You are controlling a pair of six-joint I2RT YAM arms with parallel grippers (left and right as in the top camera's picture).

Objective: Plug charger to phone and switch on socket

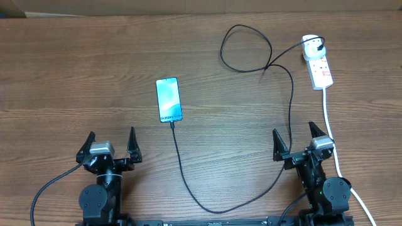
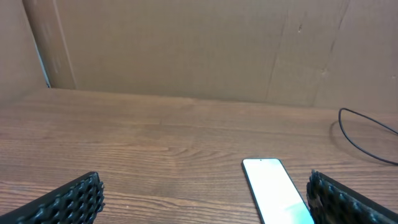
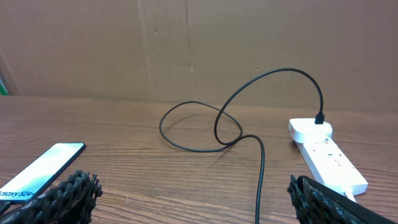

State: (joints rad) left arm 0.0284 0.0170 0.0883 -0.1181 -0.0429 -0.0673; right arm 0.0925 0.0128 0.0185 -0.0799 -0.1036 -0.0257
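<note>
The phone (image 1: 169, 99) lies face up on the wooden table with its light blue screen lit. The black charger cable (image 1: 291, 100) runs from the phone's near end, loops along the front, rises past my right gripper and curls to a black plug in the white socket (image 1: 318, 63) at the far right. The phone also shows in the left wrist view (image 2: 275, 193) and the right wrist view (image 3: 38, 173); the cable (image 3: 261, 168) and the socket (image 3: 326, 155) show in the right wrist view. My left gripper (image 1: 111, 145) and right gripper (image 1: 295, 140) are open and empty near the front edge.
A thick white cord (image 1: 333, 141) runs from the socket down the right side, past my right arm. A brown cardboard wall (image 2: 186, 50) stands behind the table's far edge.
</note>
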